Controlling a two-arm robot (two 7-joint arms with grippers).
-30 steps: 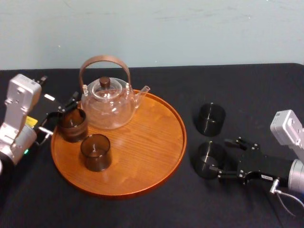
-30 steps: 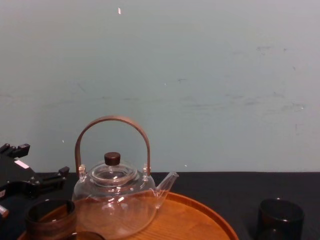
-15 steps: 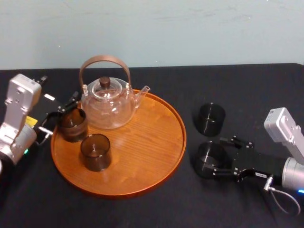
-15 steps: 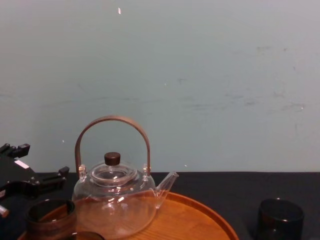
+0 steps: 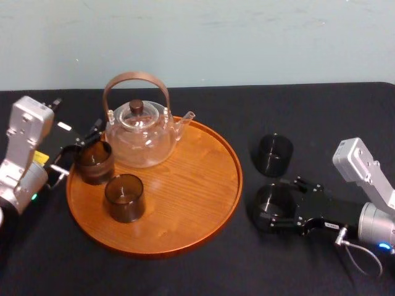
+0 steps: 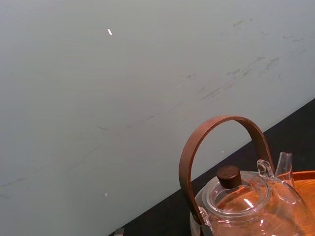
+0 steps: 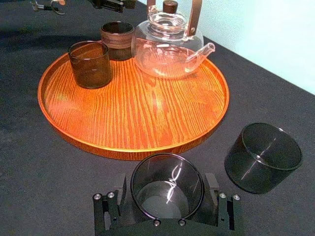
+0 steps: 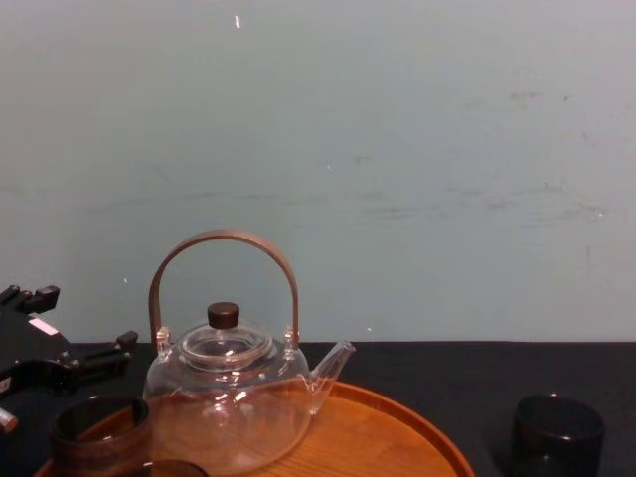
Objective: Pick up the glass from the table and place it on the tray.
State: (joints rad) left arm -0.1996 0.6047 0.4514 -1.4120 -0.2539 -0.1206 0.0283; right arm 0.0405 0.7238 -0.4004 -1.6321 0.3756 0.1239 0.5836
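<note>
Pale blue-green wall (image 5: 247,37) behind, matte black counter (image 5: 296,111) in front.

- The round wooden tray (image 5: 239,179) sits left of centre. It carries a clear glass teapot (image 5: 137,132) at the back and two dark tumblers, one (image 5: 94,161) at the left edge and one (image 5: 124,197) nearer you. The tray's right half is bare wood.
- The glass (image 5: 272,198) you want stands upright on the counter, just off the tray's right rim, mouth up.
- A spare tumbler (image 5: 273,154) stands just beyond it. The two are close but apart.
- Your right tool (image 7: 166,192) lies low on the counter with its jaws spread, one on each side of the glass. The right wrist view shows the jaws just beside the walls. I judge the grip not yet made, because the spread looks wider than the glass.
- Your left tool (image 5: 83,151) is parked at the tray's far left, by the edge tumbler. It is open.

What the coming move turns on:
- The glass is already between the jaws and its axis is vertical, so you only need to close.
- The tray lies straight to the left of the glass.
- The right arm is plainly the nearer one.
- Lift enough to clear the raised rim before you carry across.
- The spare tumbler is near the far jaw, so a swing in that direction could knock it.
</note>
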